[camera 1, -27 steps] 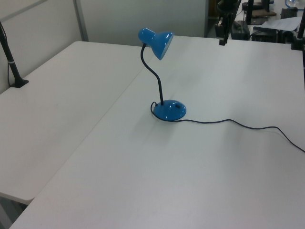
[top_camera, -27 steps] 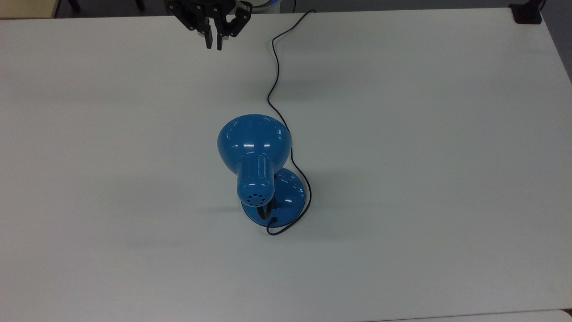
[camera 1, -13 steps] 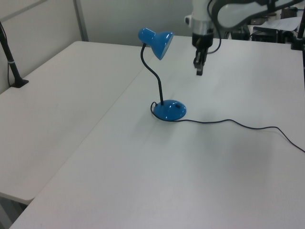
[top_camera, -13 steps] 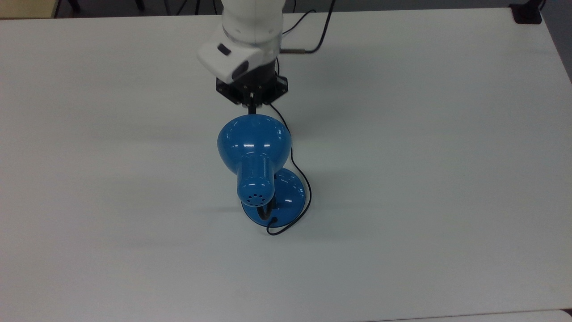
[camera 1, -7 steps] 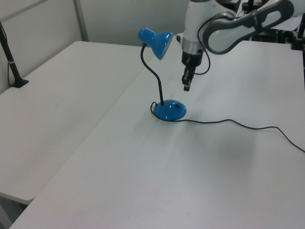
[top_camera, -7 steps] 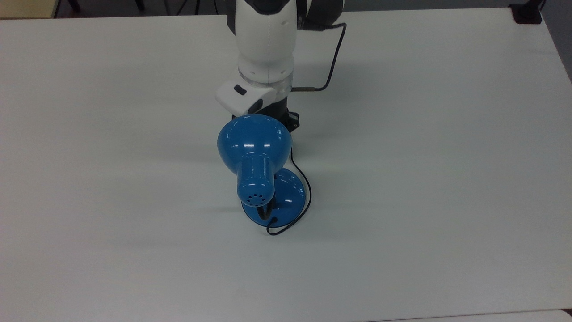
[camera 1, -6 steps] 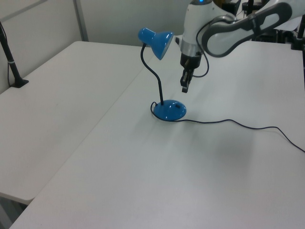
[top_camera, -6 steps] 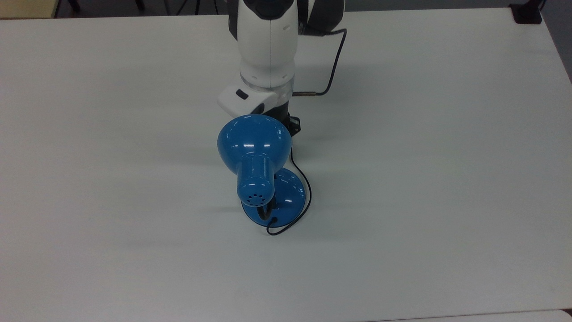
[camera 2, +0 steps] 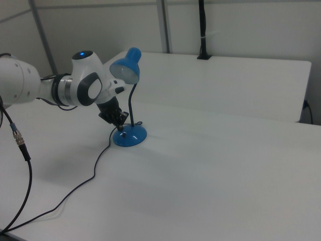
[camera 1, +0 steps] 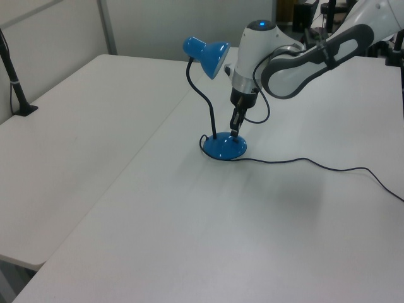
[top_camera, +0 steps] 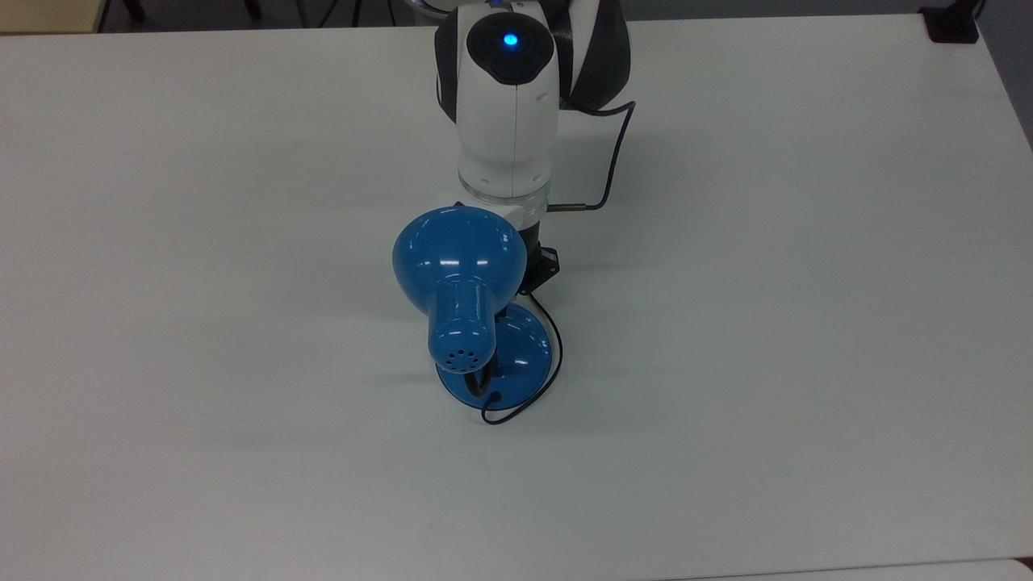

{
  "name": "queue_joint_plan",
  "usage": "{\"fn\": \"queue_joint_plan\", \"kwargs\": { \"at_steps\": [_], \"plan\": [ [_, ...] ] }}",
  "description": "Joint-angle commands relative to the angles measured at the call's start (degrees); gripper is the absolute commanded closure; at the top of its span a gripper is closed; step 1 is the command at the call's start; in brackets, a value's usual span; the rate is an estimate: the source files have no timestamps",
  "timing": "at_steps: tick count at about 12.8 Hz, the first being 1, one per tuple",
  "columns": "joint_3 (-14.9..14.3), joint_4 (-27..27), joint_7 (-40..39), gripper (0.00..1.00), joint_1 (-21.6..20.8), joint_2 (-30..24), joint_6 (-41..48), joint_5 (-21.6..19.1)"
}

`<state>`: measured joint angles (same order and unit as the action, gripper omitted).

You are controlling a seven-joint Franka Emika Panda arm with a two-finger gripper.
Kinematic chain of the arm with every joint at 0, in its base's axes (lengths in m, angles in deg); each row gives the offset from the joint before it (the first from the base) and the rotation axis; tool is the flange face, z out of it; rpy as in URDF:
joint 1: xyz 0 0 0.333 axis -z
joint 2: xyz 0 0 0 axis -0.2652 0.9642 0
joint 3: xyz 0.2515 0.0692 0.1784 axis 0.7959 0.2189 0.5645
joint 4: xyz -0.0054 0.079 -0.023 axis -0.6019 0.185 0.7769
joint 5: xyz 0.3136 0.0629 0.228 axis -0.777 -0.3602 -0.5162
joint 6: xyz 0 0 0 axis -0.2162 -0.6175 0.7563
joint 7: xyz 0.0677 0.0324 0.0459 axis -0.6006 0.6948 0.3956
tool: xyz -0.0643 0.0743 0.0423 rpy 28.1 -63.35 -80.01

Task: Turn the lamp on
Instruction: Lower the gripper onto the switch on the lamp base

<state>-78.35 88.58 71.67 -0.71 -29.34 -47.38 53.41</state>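
The blue lamp (top_camera: 460,266) stands mid-table, its dome shade (camera 1: 208,53) unlit on a black gooseneck (camera 1: 205,101) over the round base (camera 1: 225,146). In the left view my gripper (camera 1: 234,132) points down, shut with nothing in it, its tip just above the top of the base or touching it. The right view puts the gripper (camera 2: 122,126) at the left part of the base (camera 2: 131,136). From the top view the shade hides the fingers, with the white wrist (top_camera: 507,113) behind it. The thin black cord (camera 1: 303,161) trails off the base.
The white table (top_camera: 767,323) has wide bare room around the lamp. A black clamp post (camera 1: 16,76) stands at the left view's left edge on a second table. Another black clamp (top_camera: 952,24) sits at the top view's upper right corner. My arm's cable (top_camera: 609,161) hangs beside the wrist.
The arm has come in from the table's far edge and dropped, carrying the gripper from level with the shade down to the lamp's base. The lamp has not moved.
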Motion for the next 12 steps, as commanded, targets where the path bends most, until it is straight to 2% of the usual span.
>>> {"fn": "queue_joint_plan", "kwargs": {
  "at_steps": [1, 12],
  "plan": [
    [-0.77, 0.35, -0.04, 1.0, -0.88, 0.6, -2.89, -1.22],
    [-0.77, -0.09, 0.93, 1.0, -0.88, 1.92, -3.24, -1.05]
  ]
}}
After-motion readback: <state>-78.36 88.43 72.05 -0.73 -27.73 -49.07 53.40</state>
